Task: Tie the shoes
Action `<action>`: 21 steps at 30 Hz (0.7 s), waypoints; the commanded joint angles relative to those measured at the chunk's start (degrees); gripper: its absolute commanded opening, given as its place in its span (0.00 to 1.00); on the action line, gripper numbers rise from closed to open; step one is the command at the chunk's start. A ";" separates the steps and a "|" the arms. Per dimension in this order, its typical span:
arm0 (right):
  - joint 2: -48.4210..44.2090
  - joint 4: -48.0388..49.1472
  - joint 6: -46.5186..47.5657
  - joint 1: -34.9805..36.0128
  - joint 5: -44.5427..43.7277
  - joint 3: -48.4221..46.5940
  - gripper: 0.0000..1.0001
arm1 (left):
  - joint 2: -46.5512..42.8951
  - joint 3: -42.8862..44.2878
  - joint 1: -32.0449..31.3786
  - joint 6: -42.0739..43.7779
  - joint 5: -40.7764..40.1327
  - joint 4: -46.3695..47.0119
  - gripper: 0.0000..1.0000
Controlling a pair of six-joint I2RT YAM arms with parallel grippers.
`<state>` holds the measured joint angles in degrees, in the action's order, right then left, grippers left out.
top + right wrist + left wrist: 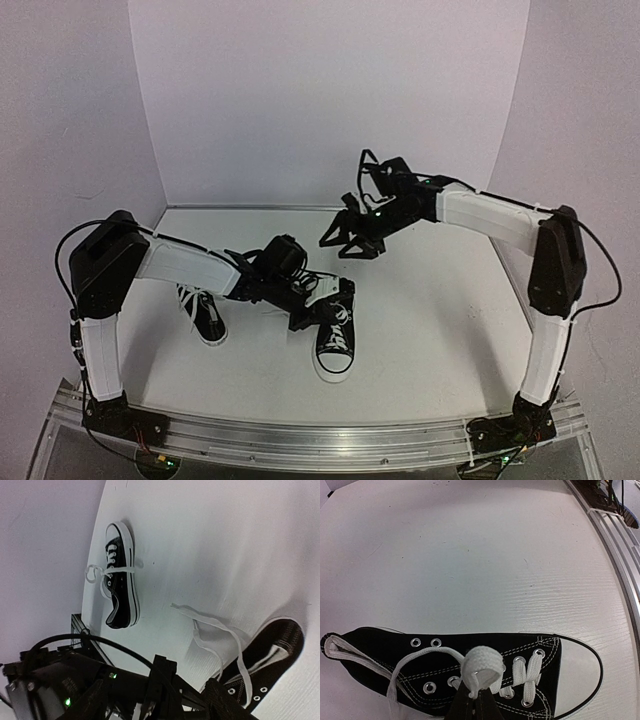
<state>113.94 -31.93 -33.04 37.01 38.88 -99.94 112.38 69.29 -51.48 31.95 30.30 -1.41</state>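
The left gripper (472, 695) is closed tight on a loop of white lace (481, 667), above the eyelets of the right sneaker (337, 338). This sneaker lies near the centre of the table (440, 330). The left sneaker (205, 318) lies to its left. The right gripper (349, 243) hangs farther back, with its jaws apart and nothing in them.

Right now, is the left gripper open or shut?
Shut: the left gripper pinches the white lace, jaws together, a loop folded over them in the left wrist view.
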 commanded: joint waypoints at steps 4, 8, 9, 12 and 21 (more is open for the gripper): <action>-13.12 3.20 -0.44 -2.82 5.00 16.65 0.56 | -1.68 0.24 -0.28 -2.69 0.48 1.58 0.00; -18.24 12.55 -6.38 -2.64 8.35 30.32 0.48 | -1.22 0.41 -0.28 -3.59 0.23 3.12 0.00; -18.83 15.97 -8.25 -2.49 9.26 33.59 0.47 | -1.05 0.45 -0.28 -3.51 0.13 3.18 0.00; -18.23 20.70 -10.69 -1.49 10.26 36.63 0.45 | -0.65 0.76 -0.28 -3.11 -0.20 2.88 0.00; -11.25 23.57 -11.48 2.63 8.81 33.08 0.40 | -0.84 1.35 -0.28 -2.43 -0.06 2.13 0.00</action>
<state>100.05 -12.84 -43.52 38.92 47.39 -64.08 112.38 69.23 -51.48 29.54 29.97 0.05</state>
